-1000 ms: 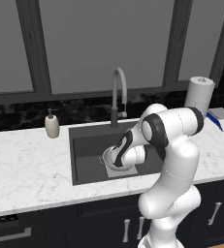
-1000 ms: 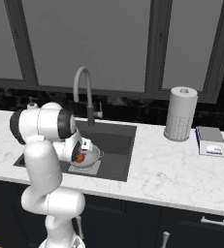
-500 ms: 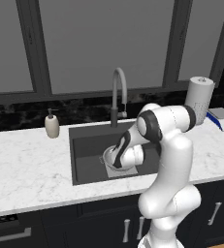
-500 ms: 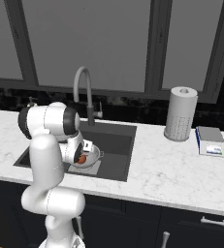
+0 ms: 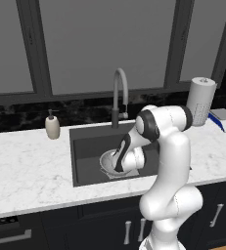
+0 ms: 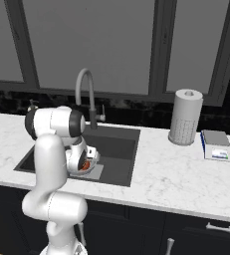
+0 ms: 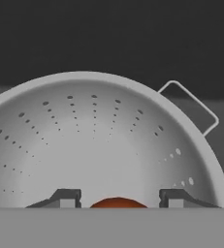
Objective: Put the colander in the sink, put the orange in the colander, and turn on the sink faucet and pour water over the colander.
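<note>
The silver-grey colander [image 7: 99, 140] sits in the dark sink [image 5: 85, 151], near the basin's middle in the left base view [image 5: 106, 163]. My gripper [image 7: 119, 198] reaches down inside its bowl. The orange [image 7: 118, 202] sits between the two fingertips [image 7: 67, 197], and the jaws are shut on it just above the bowl's floor. From the right base view the orange [image 6: 86, 165] shows as a red spot at the hand, low in the sink [image 6: 121, 144]. The grey gooseneck sink faucet [image 5: 119, 93] arches over the basin from behind, with no water running.
A cream soap dispenser [image 5: 52, 125] stands on the counter left of the sink. A paper towel roll [image 6: 185, 117] and a small blue-and-white scale [image 6: 216, 145] stand on the counter to the right. The white arm leans over the sink's front right.
The arm has lowered and stretched further into the sink, bringing the orange down into the colander. The jaws have stayed at almost the same width.
</note>
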